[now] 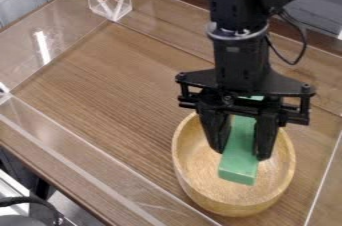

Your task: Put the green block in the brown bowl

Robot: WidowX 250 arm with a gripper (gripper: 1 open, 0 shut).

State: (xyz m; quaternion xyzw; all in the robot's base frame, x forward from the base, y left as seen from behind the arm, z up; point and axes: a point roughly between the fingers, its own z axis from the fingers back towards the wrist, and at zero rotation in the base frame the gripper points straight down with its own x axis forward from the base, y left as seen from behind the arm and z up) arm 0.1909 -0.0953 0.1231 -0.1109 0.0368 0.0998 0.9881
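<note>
The green block point(243, 158) hangs tilted above the brown bowl point(191, 175), its lower end clear of the bowl's floor. My gripper point(243, 140) points straight down over the bowl and is shut on the block's upper part, one black finger on each side. The bowl sits at the front right of the wooden table, and its back rim is partly hidden behind the gripper.
Clear acrylic walls point(54, 30) fence the wooden table on the left and back. A clear acrylic stand point(110, 3) sits at the back left corner. The black arm point(247, 10) rises above the bowl.
</note>
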